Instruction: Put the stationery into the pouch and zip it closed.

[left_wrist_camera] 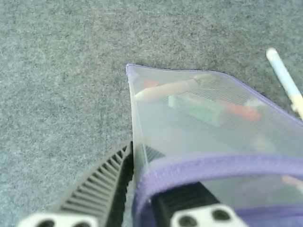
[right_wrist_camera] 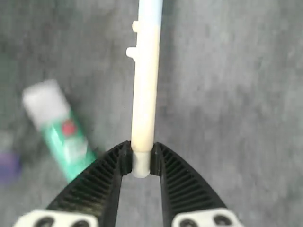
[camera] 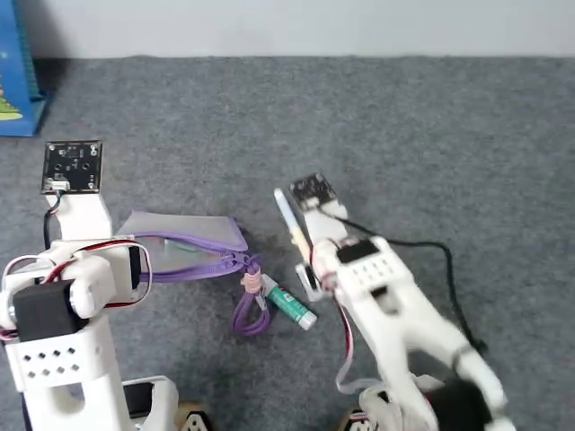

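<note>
Grey felt tabletop (camera: 404, 117); blue box (camera: 16, 72) at far left corner; pale wall (camera: 314, 27) behind.

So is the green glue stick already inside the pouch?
No, the green glue stick lies outside the pouch, next to its purple loop.

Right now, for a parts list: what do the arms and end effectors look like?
The left arm and right arm are white with black motor blocks and red wires; a black cable trails from the right one. The left end effector and right end effector have black ribbed fingers.
</note>
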`<action>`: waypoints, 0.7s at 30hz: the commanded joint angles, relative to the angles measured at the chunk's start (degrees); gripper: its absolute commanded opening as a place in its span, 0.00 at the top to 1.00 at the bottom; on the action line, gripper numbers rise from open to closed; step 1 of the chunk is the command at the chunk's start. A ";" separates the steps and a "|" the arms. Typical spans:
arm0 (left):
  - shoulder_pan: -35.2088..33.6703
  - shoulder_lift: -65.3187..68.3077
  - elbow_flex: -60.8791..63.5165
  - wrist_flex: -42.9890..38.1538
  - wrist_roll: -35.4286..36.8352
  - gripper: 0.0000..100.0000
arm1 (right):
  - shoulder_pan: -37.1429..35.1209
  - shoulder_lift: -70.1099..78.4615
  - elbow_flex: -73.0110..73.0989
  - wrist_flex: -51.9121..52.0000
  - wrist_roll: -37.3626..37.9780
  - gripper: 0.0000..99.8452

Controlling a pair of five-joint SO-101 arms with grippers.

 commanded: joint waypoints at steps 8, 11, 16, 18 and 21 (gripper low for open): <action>-0.09 -0.09 -0.48 -0.44 -0.79 0.99 | 6.90 -27.30 1.32 15.60 2.55 0.71; -0.09 -0.09 -0.48 -0.44 -0.79 0.99 | 5.67 -27.30 1.32 13.49 2.55 0.70; -0.09 -0.09 -0.48 -0.44 -0.79 0.99 | 4.97 -21.41 1.32 4.35 2.73 0.70; -0.09 -0.09 -0.48 -0.44 -0.79 0.99 | 4.97 -16.75 1.32 -0.57 2.81 0.70; -0.09 0.00 -0.48 -0.44 -0.79 0.99 | 4.97 -7.96 -0.70 -6.11 2.81 0.70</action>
